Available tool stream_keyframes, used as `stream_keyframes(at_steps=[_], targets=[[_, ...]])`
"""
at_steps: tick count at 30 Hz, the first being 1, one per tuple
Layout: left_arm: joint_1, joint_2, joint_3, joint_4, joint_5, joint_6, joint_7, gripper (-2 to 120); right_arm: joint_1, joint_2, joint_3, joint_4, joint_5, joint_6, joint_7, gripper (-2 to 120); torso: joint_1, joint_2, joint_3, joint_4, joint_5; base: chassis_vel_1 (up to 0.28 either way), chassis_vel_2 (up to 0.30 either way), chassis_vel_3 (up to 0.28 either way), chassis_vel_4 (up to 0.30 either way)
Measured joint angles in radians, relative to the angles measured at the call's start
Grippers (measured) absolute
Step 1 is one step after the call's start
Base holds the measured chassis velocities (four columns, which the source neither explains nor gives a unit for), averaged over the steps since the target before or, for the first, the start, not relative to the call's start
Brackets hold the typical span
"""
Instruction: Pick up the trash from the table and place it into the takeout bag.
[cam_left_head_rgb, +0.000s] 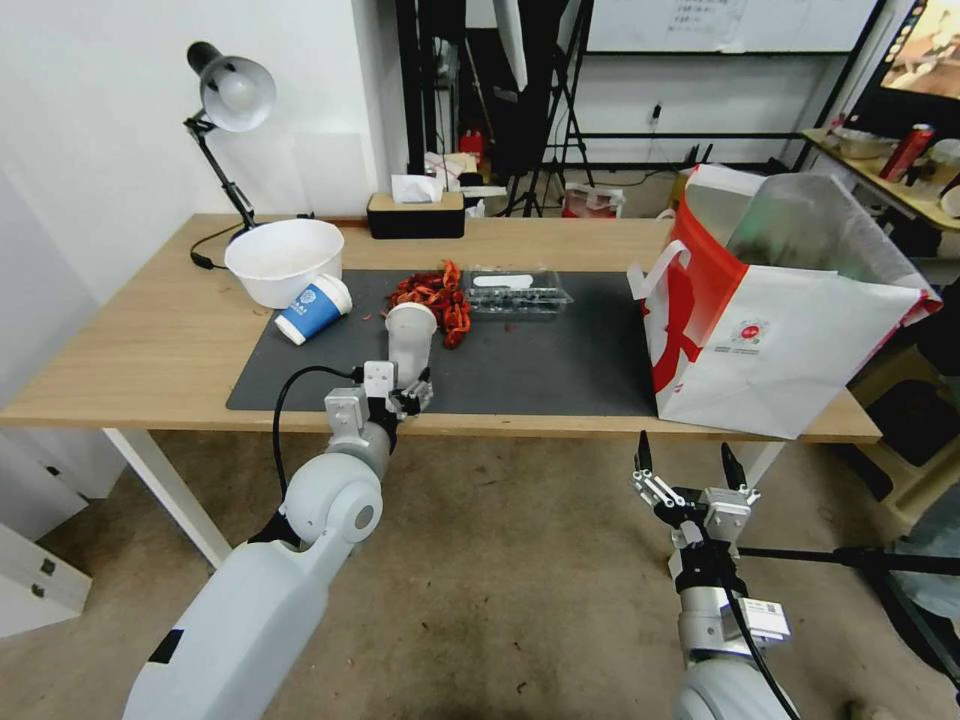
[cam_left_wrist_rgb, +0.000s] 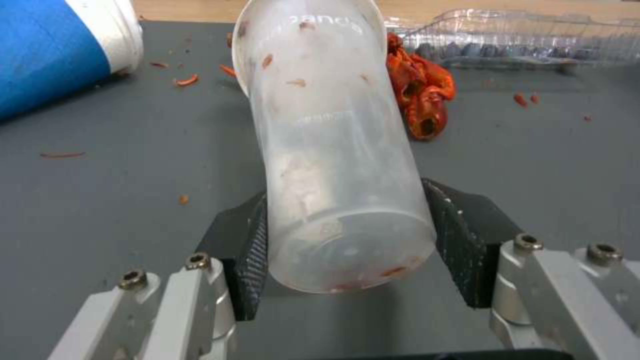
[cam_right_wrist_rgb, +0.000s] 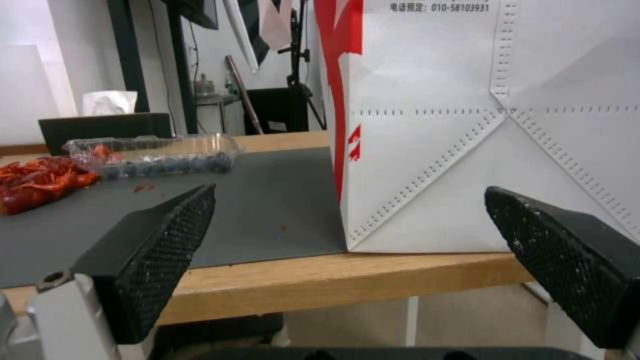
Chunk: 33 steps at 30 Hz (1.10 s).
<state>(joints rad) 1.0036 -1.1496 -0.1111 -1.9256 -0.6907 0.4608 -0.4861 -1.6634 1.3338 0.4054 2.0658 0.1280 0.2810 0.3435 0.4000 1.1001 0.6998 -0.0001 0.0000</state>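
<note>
left hand (cam_left_wrist_rgb: 347, 235) grips the frosted cup (cam_left_wrist_rgb: 330, 145) at its base, on the dark mat (cam_left_head_rgb: 560, 370) near the paper cup (cam_left_head_rgb: 313, 308). right hand (cam_left_head_rgb: 688, 468) hangs open above table (cam_left_head_rgb: 120, 350) height, just before the takeout bag (cam_left_head_rgb: 800, 340).

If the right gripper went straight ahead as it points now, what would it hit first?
Probably the takeout bag: the open right gripper faces its lower front corner at the table edge, though depth is unclear.

Bare mat (cam_left_head_rgb: 560, 370) between frosted cup (cam_left_head_rgb: 410, 340) and takeout bag (cam_left_head_rgb: 770, 330); red scraps (cam_left_head_rgb: 435, 295), clear box (cam_left_head_rgb: 518, 292) crowd behind cup.
</note>
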Motion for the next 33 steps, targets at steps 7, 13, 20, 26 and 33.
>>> stream_keyframes(at_steps=[7,13,20,26,33], targets=[[0.011,0.014,-0.013,-0.001,0.057,-0.058,0.065,52,-0.001,0.003,-0.001,0.000,-0.003,0.001,0.001,100,0.000,0.000,0.000,0.0002,-0.0004,0.000,0.000,0.000,0.000],[-0.016,0.057,-0.021,0.020,0.102,-0.299,0.320,52,-0.001,0.009,-0.003,-0.003,-0.007,0.003,0.001,100,0.000,0.000,0.000,0.0001,-0.0001,0.000,0.000,0.000,0.000],[-0.128,0.131,0.056,0.075,0.058,-0.463,0.496,52,-0.001,0.013,-0.003,-0.008,-0.012,0.006,0.001,100,0.000,0.000,0.000,0.0002,-0.0002,0.000,0.000,0.000,0.000],[-0.337,0.174,0.187,0.123,-0.079,-0.513,0.584,52,0.002,0.009,0.004,-0.008,-0.013,0.006,0.004,100,0.000,0.000,0.000,-0.0001,0.0000,0.000,0.000,0.000,0.000],[-0.576,0.164,0.330,0.196,-0.168,-0.518,0.615,52,0.009,-0.001,0.014,-0.006,-0.011,0.002,0.008,100,0.000,0.000,0.000,0.0002,-0.0003,0.000,0.000,0.000,0.000]])
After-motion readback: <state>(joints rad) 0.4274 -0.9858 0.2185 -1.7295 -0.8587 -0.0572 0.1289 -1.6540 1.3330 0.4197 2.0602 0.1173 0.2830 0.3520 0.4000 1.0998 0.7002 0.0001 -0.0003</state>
